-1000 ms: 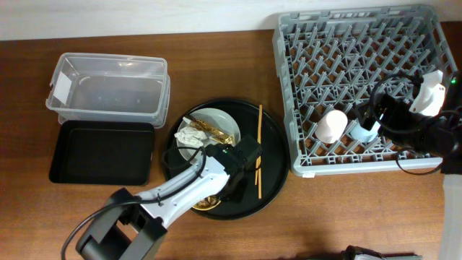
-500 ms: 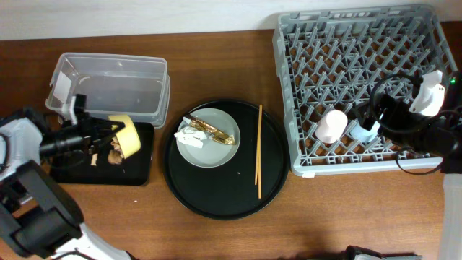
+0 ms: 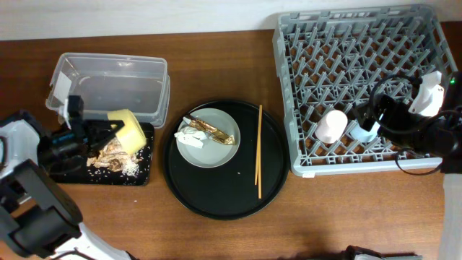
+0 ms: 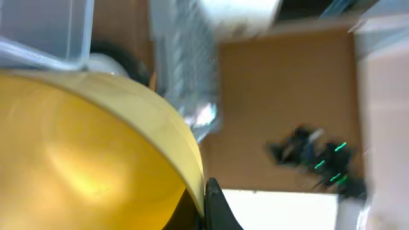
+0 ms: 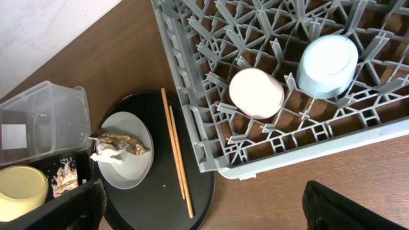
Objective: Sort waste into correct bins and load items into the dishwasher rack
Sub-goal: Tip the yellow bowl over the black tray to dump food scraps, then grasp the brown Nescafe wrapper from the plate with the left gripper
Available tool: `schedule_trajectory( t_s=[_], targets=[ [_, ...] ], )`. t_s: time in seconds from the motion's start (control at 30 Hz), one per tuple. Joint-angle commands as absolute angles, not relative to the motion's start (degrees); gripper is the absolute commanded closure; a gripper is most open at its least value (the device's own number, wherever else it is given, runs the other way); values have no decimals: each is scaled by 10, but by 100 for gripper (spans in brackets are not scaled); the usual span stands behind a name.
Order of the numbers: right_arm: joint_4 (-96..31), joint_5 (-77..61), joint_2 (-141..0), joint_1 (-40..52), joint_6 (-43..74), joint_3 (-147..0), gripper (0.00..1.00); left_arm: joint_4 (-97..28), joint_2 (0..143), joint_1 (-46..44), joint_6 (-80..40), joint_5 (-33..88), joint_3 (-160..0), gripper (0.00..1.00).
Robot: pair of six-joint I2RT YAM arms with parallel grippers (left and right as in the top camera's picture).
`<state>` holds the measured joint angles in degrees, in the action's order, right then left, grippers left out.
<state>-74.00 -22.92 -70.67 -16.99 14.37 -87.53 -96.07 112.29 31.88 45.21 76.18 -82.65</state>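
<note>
My left gripper (image 3: 101,134) is shut on the rim of the yellow bowl (image 3: 127,132), tipped on its side over the shallow black rectangular tray (image 3: 68,165). Tan food scraps (image 3: 110,159) lie spilled in that tray. In the left wrist view the yellow bowl (image 4: 83,153) fills the lower left of the frame, its rim pinched by my left gripper (image 4: 206,206). The grey-green plate (image 3: 209,144) holds crumpled white paper (image 3: 190,134) and a golden wrapper (image 3: 216,132). Chopsticks (image 3: 258,152) lie beside it. The pinkish-white cup (image 3: 332,125) and light blue cup (image 3: 363,131) sit upside down in the rack (image 3: 339,50). My right gripper (image 3: 375,114) is open above them.
The clear tub (image 3: 108,90) stands behind the black rectangular tray. The plate and chopsticks rest on a large round black tray (image 3: 216,198). The right wrist view shows the rack's front corner (image 5: 211,163), the round tray (image 5: 147,204) and my open right gripper (image 5: 201,198).
My left arm carried the yellow bowl from the round tray to the black rectangular tray and tipped it. Food scraps now lie spread in that tray. The right arm has not moved.
</note>
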Motion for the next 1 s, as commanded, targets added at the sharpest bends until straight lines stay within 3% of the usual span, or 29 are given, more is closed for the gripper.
schedule_trajectory(
  t_s=[0.0,0.07,0.13,0.17,0.33,0.37,0.4,0.43,0.53,0.6,0.63,0.77,0.8,0.83,0.87,0.9,0.97],
  targets=[
    [-741,-236,-707,-169,140,-876,1,-912,1027,215,318,617,-858,100],
    [-742,-236,-707,-169,140,-876,1,-811,989,89,132,458,-858,100],
    [-742,-236,-707,-169,140,-876,1,-727,987,-126,-51,173,-845,100],
    [-742,-236,-707,-169,140,-876,1,-705,990,-236,-114,95,-821,100],
    [-742,-236,-707,-169,140,-876,1,-596,1005,-482,-219,17,-696,100],
    [-742,-236,-707,-169,140,-876,1,-588,1006,-496,-219,-22,-693,73],
    [-742,-236,-707,-169,140,-876,1,-583,1006,-494,-218,-23,-696,57],
    [-742,-236,-707,-169,140,-876,1,-591,1006,-491,-217,-24,-705,55],
    [-742,-236,-707,-169,140,-876,1,-637,1005,-419,-191,-92,-834,20],
    [-742,-236,-707,-169,140,-876,1,-590,1006,-354,-139,-99,-846,18],
    [-744,-236,-707,-169,140,-876,1,-559,1034,-284,-131,-99,-845,18],
    [-744,-236,-707,-169,140,-876,1,-515,1156,-218,-76,-54,-845,18],
    [-745,-236,-707,-169,140,-876,1,-510,1175,-218,-76,-54,-845,26],
    [-745,-236,-707,-169,140,-876,1,-511,1185,-218,-76,-53,-845,58],
    [-745,-236,-707,-169,140,-876,1,-515,1185,-218,-76,-53,-848,76],
    [-744,-236,-707,-169,140,-876,1,-532,1185,-218,-76,-51,-856,100],
    [-744,-236,-707,-169,140,-876,1,-601,1179,-218,-83,-48,-905,100]
  ],
)
